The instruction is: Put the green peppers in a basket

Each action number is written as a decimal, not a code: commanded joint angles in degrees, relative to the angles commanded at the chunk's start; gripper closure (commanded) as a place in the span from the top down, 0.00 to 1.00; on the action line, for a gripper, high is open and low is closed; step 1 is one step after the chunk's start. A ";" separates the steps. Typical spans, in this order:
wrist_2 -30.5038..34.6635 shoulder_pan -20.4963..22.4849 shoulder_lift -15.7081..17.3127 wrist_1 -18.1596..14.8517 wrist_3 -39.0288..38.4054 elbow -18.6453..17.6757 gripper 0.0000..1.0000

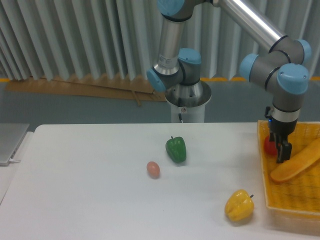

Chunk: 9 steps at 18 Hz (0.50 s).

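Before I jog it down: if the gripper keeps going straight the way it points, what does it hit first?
Pointing down, the gripper would probably meet the basket floor, close beside the red pepper and the long orange item. Depth is unclear, so either could be clipped.

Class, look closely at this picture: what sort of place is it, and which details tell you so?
Probably a robotics lab or test cell: an industrial robot arm bolted behind a plain white table, toy-like peppers, and a corrugated metal wall behind.
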 joint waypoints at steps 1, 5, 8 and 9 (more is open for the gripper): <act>-0.09 -0.09 -0.35 0.17 0.00 0.00 1.00; -0.18 0.00 -1.50 0.35 -0.09 0.44 1.00; -0.26 0.61 -1.41 0.26 0.00 0.44 1.00; -0.26 0.70 -1.50 0.26 0.00 0.44 1.00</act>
